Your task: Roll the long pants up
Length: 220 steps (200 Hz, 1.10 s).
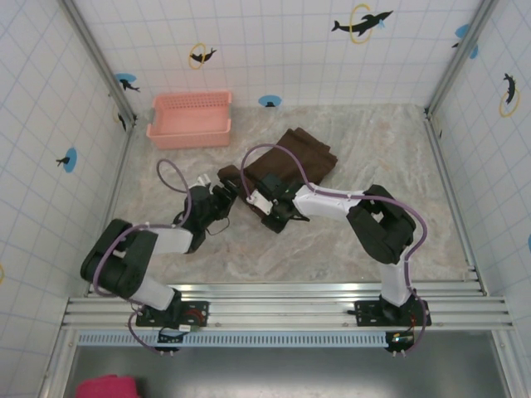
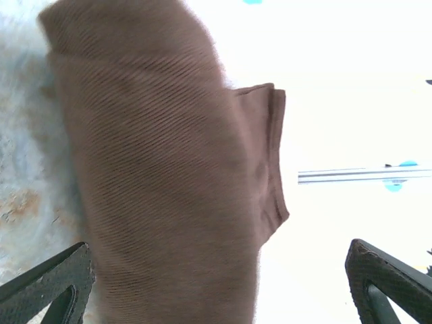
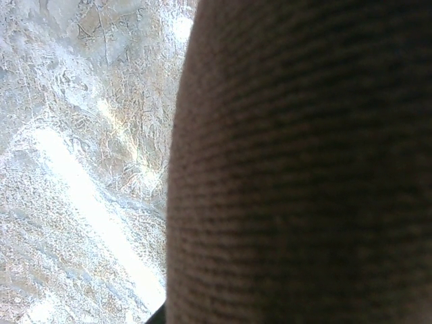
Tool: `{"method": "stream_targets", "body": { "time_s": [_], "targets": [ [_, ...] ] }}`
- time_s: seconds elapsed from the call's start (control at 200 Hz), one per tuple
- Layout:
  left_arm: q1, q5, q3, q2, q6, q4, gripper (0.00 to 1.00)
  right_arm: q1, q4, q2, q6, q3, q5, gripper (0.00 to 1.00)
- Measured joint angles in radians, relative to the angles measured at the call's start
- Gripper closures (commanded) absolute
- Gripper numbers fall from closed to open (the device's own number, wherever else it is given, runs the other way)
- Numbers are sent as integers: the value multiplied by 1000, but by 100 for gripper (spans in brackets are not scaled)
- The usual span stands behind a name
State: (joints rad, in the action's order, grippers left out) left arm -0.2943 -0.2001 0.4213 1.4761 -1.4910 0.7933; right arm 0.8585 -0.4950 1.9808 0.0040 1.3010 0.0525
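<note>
L tool (image 2: 217, 273) wide open beside long pants (image 1: 292, 162), R tool (image 1: 247, 199) clamped on them

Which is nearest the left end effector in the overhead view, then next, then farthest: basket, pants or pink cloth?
1. The pants, right beside the left end effector, just beyond it.
2. The basket, farther back by the rear wall, left side.
3. The pink cloth, farthest, below the table's near edge, left.
</note>
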Motion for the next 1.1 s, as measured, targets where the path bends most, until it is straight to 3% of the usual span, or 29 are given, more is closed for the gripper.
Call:
{"method": "stream_targets", "body": {
  "time_s": [0.145, 0.42, 0.711, 0.896, 1.101],
  "targets": [
    [24, -51, 114, -60, 75, -189, 2, 2, 0, 1, -1, 2, -3, 100],
    [26, -137, 240, 118, 126, -358, 2, 9, 1, 1, 3, 2, -16, 100],
    [48, -146, 390, 137, 221, -679, 2, 18, 3, 0, 7, -1, -36, 100],
    [49, -119, 410, 157, 232, -747, 3, 20, 34, -17, 6, -27, -40, 100],
    [49, -86, 344, 173, 207, -675, 3, 20, 62, -34, 5, -52, -35, 100]
  ]
}}
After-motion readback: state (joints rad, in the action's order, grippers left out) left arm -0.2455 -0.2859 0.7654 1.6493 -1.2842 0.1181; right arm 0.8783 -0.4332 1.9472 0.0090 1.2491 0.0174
